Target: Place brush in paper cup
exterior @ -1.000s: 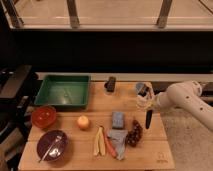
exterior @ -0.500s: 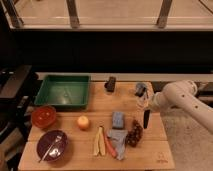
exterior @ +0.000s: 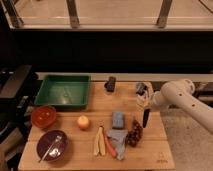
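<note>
Claw (exterior: 144, 102), at the counter's right edge, opening. Counter (exterior: 150, 152): wooden. Green tray (exterior: 64, 91): rear left. Purple bowl (exterior: 52, 145): front left. Black claw finger: points down above the grape bunch (exterior: 134, 133). Paper cup (exterior: 141, 88): just behind the claw, near the right rear edge.

Matt wooden table (exterior: 75, 145); glossy plastic-looking green tray (exterior: 64, 91); gripper (exterior: 143, 102) over table's right edge, perhaps smooth plastic.
</note>
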`<state>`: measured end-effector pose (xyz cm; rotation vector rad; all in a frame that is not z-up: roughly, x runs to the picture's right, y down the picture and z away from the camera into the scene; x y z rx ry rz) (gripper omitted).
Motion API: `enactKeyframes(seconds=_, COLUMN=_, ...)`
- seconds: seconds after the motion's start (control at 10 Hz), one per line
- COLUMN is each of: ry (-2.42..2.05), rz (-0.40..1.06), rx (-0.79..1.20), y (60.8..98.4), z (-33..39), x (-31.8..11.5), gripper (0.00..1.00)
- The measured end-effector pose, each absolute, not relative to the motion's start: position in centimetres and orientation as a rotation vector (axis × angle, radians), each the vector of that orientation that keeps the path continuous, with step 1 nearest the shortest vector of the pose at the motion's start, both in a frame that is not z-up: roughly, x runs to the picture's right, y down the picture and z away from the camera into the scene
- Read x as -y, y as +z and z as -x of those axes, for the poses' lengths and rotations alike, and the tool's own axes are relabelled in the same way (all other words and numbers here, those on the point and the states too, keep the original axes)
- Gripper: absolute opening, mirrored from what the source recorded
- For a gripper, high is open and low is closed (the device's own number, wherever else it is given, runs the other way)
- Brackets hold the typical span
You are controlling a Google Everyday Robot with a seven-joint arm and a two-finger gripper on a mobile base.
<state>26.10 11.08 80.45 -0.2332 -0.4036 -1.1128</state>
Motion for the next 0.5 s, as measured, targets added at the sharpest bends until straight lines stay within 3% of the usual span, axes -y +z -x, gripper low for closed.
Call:
enactKeyframes(seconds=0.2, ry=-1.101, rz=0.220, rx=0.396, y=80.34, z=-26.38, x=-10.44, gripper=0.62)
enactKeyframes(seconds=0.5, ry=-1.097, rz=0.208, rx=0.409, y=79.99, z=-26.25, x=-10.02, gripper=0.62)
